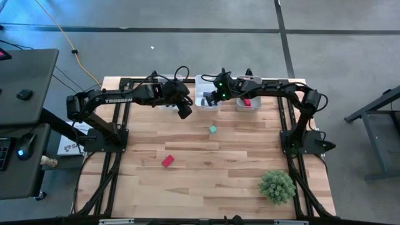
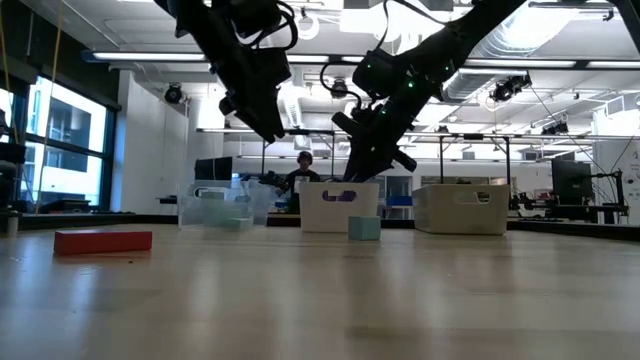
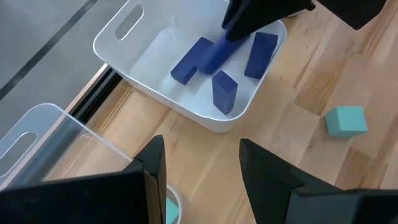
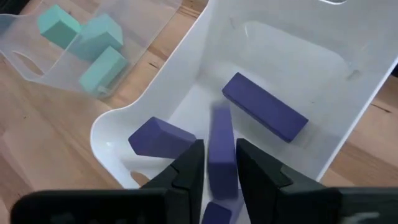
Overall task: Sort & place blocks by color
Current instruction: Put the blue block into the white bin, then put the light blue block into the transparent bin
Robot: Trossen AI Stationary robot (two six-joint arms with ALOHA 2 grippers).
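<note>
Over the white bin (image 1: 207,100) at the far edge of the table, the right gripper (image 4: 214,165) is hanging with its dark fingers set narrowly on either side of a purple bar (image 4: 221,152); the bar is looking smeared between them, so a firm grip cannot be told from a release. Inside that glossy, rounded-cornered plastic bin, more purple blocks (image 3: 225,91) are lying, smooth-faced and sharp-edged, one a long bar (image 4: 265,115) resting flat on the bin's floor. Beside it, a clear bin (image 4: 93,37) is holding several matte teal blocks (image 4: 102,68). Another bin (image 1: 248,102), on the other side of the white one, is showing a red block (image 1: 246,102).

Just beside the white bin, the left gripper (image 3: 202,168) is hovering above the pale wood-grain table (image 1: 206,181), its jaws standing apart and empty. A loose teal cube (image 1: 213,129) is sitting near the table's middle, and a flat red bar (image 1: 167,161) is lying nearer the front, well apart from it. A spiky green plant ball (image 1: 277,185) is sitting at the front right.
</note>
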